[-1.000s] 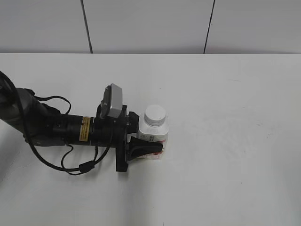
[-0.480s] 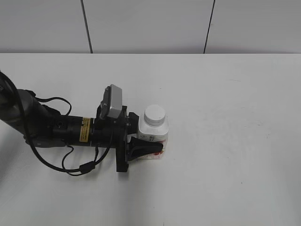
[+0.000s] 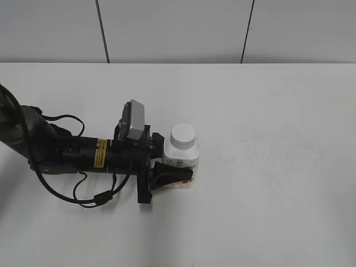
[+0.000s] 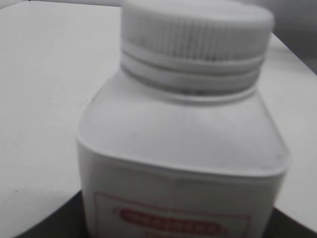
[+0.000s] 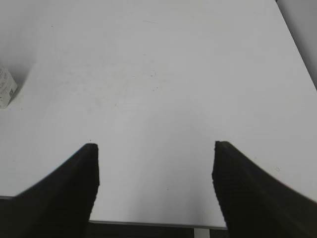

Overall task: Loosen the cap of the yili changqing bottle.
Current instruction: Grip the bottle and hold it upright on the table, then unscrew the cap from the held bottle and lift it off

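White tabletop (image 3: 267, 167), plain, with a pale panelled wall (image 3: 178, 30) behind; I log the items from my near edge outward. Item one: left arm (image 3: 55, 150), lying low along the table from the left, black, with looped cable and the wrist camera housing on top. Item two: left gripper (image 3: 177, 167), pressed onto the lower body of the yili changqing bottle (image 3: 181, 161); one dark finger (image 3: 173, 174) shows across the label on the near side, the other is hidden behind the bottle. Item three: the bottle itself, upright at about the table's middle, squarish, white, pink-red label; my left wrist view is filled by its shoulder and neck. Item four: the cap (image 3: 183, 135), white, ribbed at the side, seated square on the neck with its collar ring closed under it, nothing touching it. Item five: right gripper (image 5: 156, 193), seen only in its own wrist view, fingers spread wide over bare table, the bottle's corner at the far left edge of that view, well apart. Status, as I judge it: bottle secured, first part done; the twist on the cap is not yet begun, and the right gripper has the whole approach ahead.
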